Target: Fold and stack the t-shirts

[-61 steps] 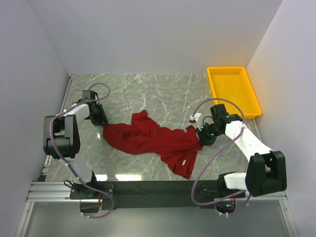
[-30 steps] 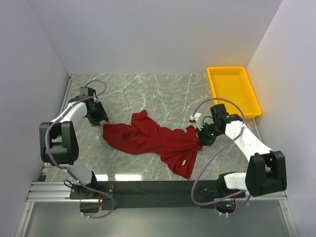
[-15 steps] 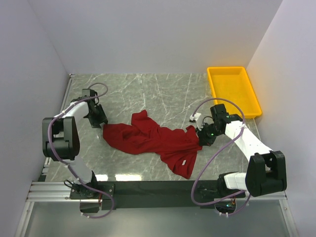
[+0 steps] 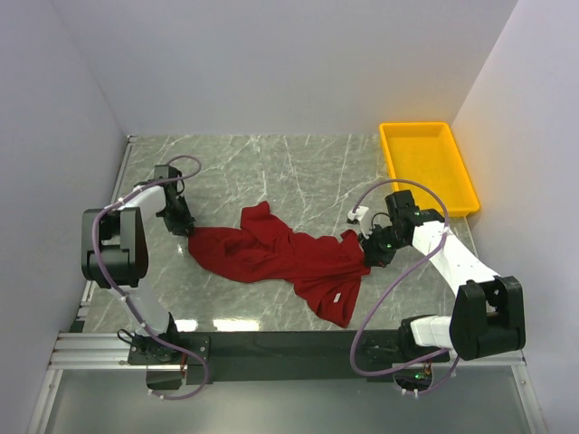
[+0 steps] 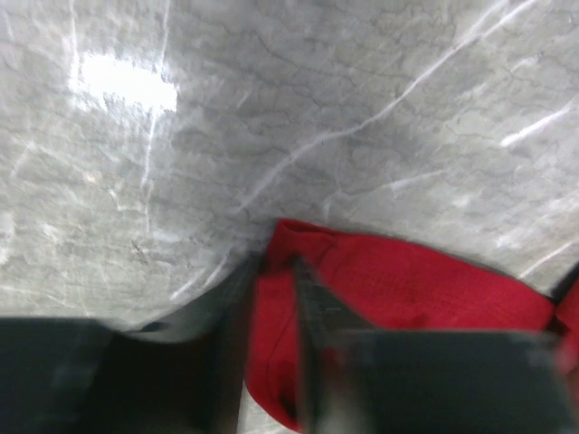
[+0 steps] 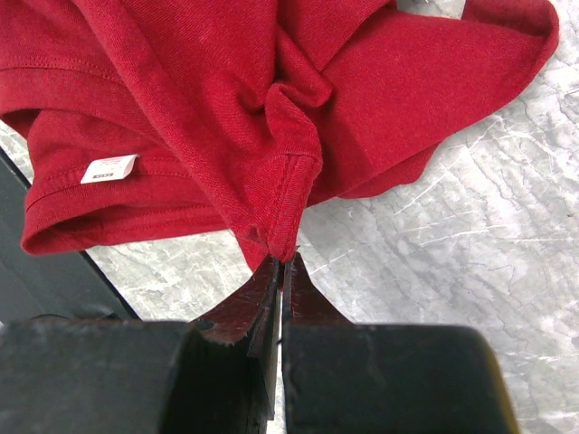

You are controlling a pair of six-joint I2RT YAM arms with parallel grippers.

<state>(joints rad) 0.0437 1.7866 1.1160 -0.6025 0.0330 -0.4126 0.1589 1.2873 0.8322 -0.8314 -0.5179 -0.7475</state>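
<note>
One dark red t-shirt (image 4: 280, 258) lies crumpled and stretched across the middle of the marble table, its white tag (image 4: 336, 296) near the front. My left gripper (image 4: 188, 228) is low at the shirt's left end. In the left wrist view, its fingers (image 5: 274, 271) straddle a strip of the red hem (image 5: 416, 289) with a gap still between them; that view is blurred. My right gripper (image 4: 366, 253) is at the shirt's right end. The right wrist view shows the gripper (image 6: 282, 258) shut on a pinched fold of the t-shirt (image 6: 226, 90), with the tag (image 6: 107, 167) to the left.
A yellow plastic tray (image 4: 414, 126) stands at the back right corner, with nothing in it. White walls close in the table on the left, back and right. A black rail (image 4: 271, 344) runs along the near edge between the arm bases.
My left gripper stayed close to the shirt's left end, its fingers narrowing around the hem. The right arm and the shirt have stayed put.
</note>
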